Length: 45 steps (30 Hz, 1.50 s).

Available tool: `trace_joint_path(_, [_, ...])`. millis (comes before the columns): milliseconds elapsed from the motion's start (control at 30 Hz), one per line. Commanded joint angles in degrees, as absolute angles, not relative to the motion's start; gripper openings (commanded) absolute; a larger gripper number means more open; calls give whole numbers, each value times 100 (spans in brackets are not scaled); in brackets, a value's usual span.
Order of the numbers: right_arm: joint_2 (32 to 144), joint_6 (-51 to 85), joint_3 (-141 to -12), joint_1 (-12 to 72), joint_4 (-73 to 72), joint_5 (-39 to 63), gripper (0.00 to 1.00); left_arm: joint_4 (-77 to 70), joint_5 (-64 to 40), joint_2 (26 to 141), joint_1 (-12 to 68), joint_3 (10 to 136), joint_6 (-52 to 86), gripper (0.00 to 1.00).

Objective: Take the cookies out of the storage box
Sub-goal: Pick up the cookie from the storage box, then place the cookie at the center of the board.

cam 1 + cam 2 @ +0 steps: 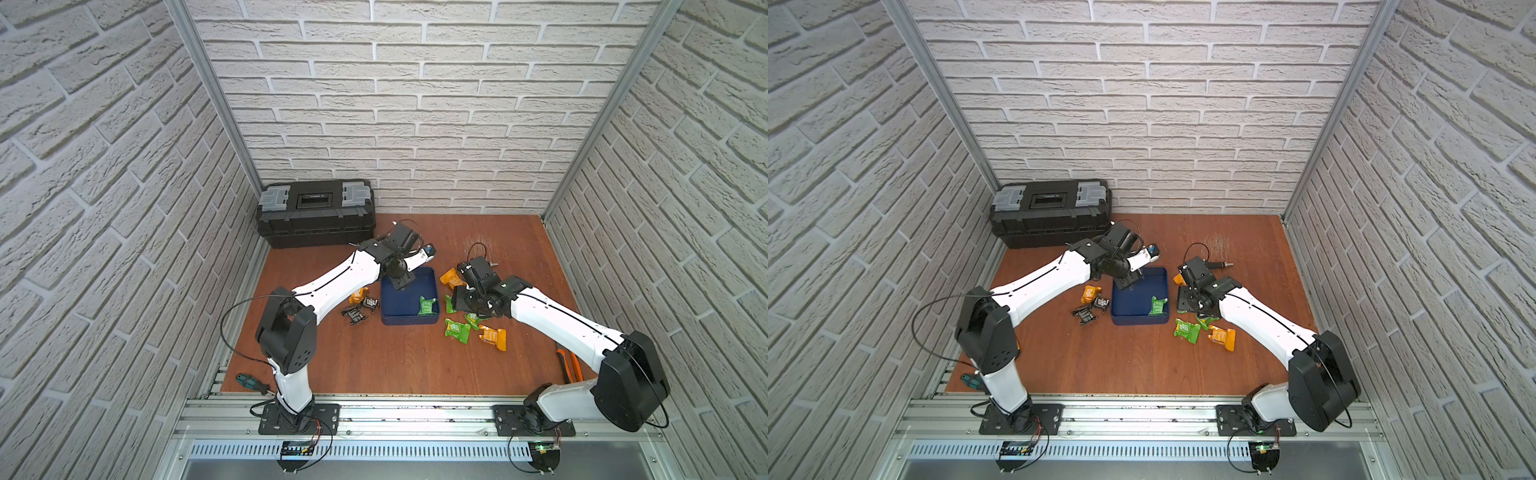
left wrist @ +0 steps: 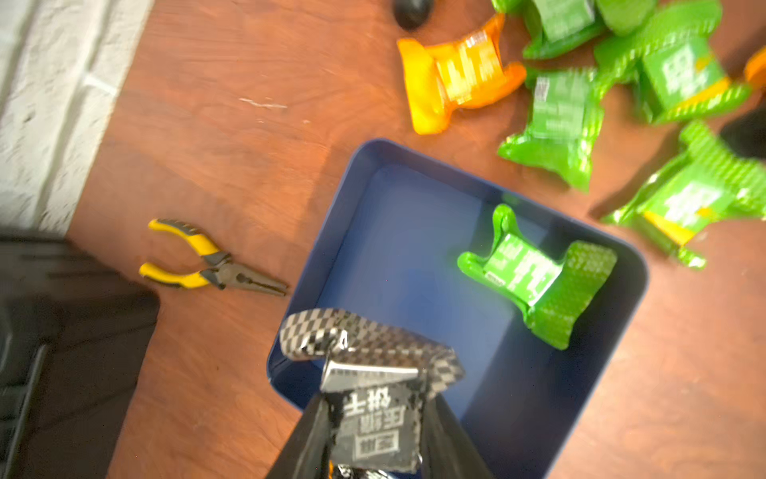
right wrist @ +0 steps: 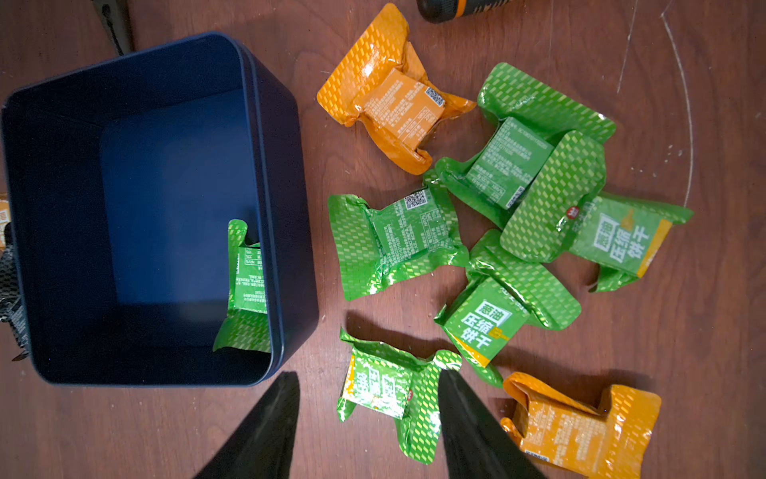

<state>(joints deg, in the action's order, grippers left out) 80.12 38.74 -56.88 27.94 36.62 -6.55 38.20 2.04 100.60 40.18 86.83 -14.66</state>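
At the far-left corner of the tabletop [image 1: 415, 365] stands the black toolbox [image 1: 316, 212], clear of the work. Just right of it the left arm [image 1: 332, 282] reaches in from the near edge, elbow raised and wrist bent down over the far-left corner of the blue box [image 1: 409, 321]. The left gripper [image 2: 377, 400] pinches a black packet [image 2: 364, 348], which hangs above the box's rim. Doing this step well probably means lifting the packet clear of the low wall and swinging it left. It can then be let go low beside the black packets [image 1: 356, 312] and the orange packet [image 1: 358, 294] that lie on the tabletop left of the box, without nudging the box. Inside, a green packet [image 2: 534, 278] lies against the near-right corner, seemingly the only one left to fetch. Right of the box the right arm [image 1: 552, 316] stretches in from the near-right corner, wrist tipped down. The right gripper [image 3: 369, 375] hovers with its jaws spread and empty above a loose green packet [image 3: 389, 394]. That packet belongs to the green and orange heap [image 3: 518, 186] on the tabletop.
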Motion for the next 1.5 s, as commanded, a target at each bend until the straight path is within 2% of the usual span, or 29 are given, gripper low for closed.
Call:
trace_joint_path(0, [7935,3865,-5645,2760,3569,-660,59,3367,577,9650,4008,8293,-118,27])
trace_joint_path(133, [7997,3852,-5666,2760,3507,-609,59,3093,1049,9131,3921,7611,753,28])
trace_joint_path(267, [8089,3835,-5711,2760,3456,-547,59,2893,973,8741,3529,6985,1603,31])
trace_joint_path(467, [8079,3876,-5679,2760,3401,-527,59,2701,864,8624,3039,6608,1874,32])
trace_joint_path(733, [8026,3901,-5651,2760,3452,-570,59,2895,199,9420,2356,7238,1987,32])
trace_joint_path(1133, [8051,3845,-5730,2760,3542,-589,59,2762,73,10509,2189,7739,1890,34])
trace_joint_path(1300, [8039,3852,-5731,2760,3560,-605,59,2811,26,10808,2198,7756,1790,39])
trace_joint_path(1467, [8038,3859,-5729,2760,3568,-608,59,2741,-142,10861,2205,7690,1937,47])
